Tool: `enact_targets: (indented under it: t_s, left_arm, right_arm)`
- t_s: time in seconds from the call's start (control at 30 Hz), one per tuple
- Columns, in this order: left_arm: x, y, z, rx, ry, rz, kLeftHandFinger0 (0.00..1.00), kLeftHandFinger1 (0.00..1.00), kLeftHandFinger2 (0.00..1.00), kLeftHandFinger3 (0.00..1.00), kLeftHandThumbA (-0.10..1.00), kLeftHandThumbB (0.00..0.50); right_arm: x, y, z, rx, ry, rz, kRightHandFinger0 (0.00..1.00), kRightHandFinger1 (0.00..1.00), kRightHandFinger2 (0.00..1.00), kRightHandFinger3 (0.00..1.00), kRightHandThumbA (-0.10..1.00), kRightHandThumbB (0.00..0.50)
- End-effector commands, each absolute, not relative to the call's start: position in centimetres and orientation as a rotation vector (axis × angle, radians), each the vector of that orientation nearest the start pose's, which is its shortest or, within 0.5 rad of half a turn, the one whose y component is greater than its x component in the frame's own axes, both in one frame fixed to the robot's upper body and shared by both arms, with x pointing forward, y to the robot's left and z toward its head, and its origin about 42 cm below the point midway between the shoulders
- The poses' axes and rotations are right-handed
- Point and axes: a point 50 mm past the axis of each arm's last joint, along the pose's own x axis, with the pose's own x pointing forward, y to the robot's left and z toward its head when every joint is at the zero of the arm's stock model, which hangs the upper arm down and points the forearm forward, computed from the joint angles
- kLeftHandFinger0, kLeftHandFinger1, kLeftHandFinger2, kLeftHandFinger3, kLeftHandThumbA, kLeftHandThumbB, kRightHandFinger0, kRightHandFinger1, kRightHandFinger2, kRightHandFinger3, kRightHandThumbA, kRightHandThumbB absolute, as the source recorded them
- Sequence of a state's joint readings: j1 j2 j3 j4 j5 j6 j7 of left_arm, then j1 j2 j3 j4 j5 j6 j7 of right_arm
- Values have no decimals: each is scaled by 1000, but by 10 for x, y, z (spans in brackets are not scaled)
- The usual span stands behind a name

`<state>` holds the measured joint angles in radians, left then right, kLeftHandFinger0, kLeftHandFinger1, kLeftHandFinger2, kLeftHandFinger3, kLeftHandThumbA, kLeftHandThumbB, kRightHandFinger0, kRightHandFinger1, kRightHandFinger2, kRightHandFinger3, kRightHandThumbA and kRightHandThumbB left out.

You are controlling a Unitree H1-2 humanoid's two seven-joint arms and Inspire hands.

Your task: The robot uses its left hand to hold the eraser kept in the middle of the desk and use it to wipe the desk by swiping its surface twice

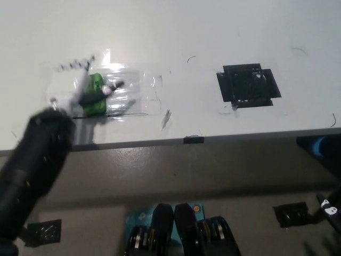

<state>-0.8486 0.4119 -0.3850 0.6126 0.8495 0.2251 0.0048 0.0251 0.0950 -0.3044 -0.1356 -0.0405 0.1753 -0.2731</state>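
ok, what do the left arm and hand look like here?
Left forearm is a thick matte-black tube, motion-blurred. The white left hand smears into the white desk; only dark streaks show. No cables or markings legible. Right arm barely in view.

1 head view looks steeply down on the desk and its front edge.

A lab test bench — white desk marked with black tape square.

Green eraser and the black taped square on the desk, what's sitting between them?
In the head view, between the green eraser and the black taped square lie the clear plastic sheet's right part, then white desk with only faint pen marks.
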Motion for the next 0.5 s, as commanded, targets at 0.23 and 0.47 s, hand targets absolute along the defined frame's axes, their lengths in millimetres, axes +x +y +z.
enact_targets:
  t_s: [0.23,0.47]
  left_arm:
    - [515,265,324,1372,-266,140,1000,1000,1000,1000,1000,398]
    - [426,236,283,918,-324,113,1000,1000,1000,1000,1000,315]
  right_arm:
    - [254,-282,117,54,53,-584,670,717,890,903,1000,100]
    - [254,-285,118,39,59,-580,639,702,877,864,1000,136]
